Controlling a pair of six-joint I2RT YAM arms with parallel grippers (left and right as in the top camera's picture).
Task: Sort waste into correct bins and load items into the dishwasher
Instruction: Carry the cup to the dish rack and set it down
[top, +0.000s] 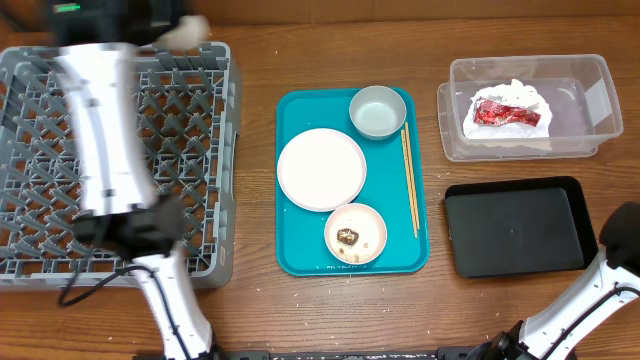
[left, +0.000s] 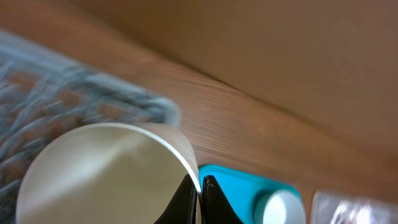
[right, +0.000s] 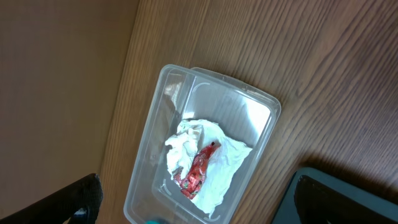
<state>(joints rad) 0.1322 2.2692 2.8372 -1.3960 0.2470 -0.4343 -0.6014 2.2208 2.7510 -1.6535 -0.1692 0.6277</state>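
Observation:
My left gripper (left: 200, 186) is shut on the rim of the small white cup (left: 99, 174). It holds the cup over the far right corner of the grey dish rack (top: 200, 100), where it shows as a white blur (top: 190, 28). On the teal tray (top: 300, 250) lie the large white plate (top: 321, 168), a pale round dish (top: 377, 110), a saucer with brown bits (top: 355, 233) and the chopsticks (top: 409, 180). The napkin (right: 217, 177) with the red wrapper (right: 198, 171) lies in the clear tub (right: 267, 106). My right gripper (right: 199, 205) is open, high above the tub.
The black tray (top: 515, 228) sits in front of the clear tub (top: 590, 70) at the right. The left arm (top: 105, 130) reaches over the rack, blurred. The rack (left: 37, 81) and teal tray (left: 242, 183) also show in the left wrist view.

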